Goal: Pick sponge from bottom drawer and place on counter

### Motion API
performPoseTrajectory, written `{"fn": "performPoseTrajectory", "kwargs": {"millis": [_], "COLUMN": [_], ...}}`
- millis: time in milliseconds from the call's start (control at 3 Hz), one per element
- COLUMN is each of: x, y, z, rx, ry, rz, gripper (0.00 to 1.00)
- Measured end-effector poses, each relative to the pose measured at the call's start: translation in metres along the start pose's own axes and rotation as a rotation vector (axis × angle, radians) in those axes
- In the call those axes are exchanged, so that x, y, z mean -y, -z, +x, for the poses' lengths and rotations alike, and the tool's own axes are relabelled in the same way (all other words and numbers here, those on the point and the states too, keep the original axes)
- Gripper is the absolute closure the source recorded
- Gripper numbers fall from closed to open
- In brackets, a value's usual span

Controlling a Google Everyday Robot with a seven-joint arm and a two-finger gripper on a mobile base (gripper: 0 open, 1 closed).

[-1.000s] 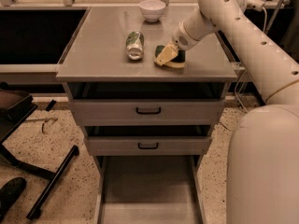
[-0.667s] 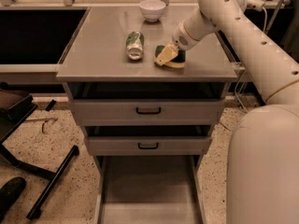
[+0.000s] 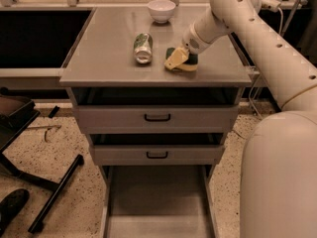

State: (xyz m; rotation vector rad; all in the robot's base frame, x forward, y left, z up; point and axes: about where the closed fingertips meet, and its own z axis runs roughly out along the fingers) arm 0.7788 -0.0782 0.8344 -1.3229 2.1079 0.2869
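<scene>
While resting on the right front part of the broad, smooth, grey rectangular counter top, sits open around one small, dark green rectangular sponge: one two-finger gripper, pale yellow pads spread apart on either side of the sponge, at the end of one thick white jointed arm reaching in from the right. Lets go of the sponge on the counter top, well above the drawers. Just left of the sponge and apart from it, counts one green-and-silver drink can lying on its side; near the back edge, one small white round bowl, upright. Below, counts three grey cabinet drawers: two upper drawers, each with one black handle and a dark gap above its front, and one lowest grey drawer with a plain flat floor, pulled far out toward the camera.
</scene>
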Motion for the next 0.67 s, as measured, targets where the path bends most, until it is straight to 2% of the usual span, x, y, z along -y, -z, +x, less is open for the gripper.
{"fn": "performPoseTrajectory", "kwargs": {"millis": [333,667], "x": [0.0,0.0], "y": [0.0,-0.0001], "z": [0.0,0.0], "rx": [0.0,0.0], "ry": [0.0,0.0], "rz": [0.0,0.0], "gripper": [0.0,0.0]}}
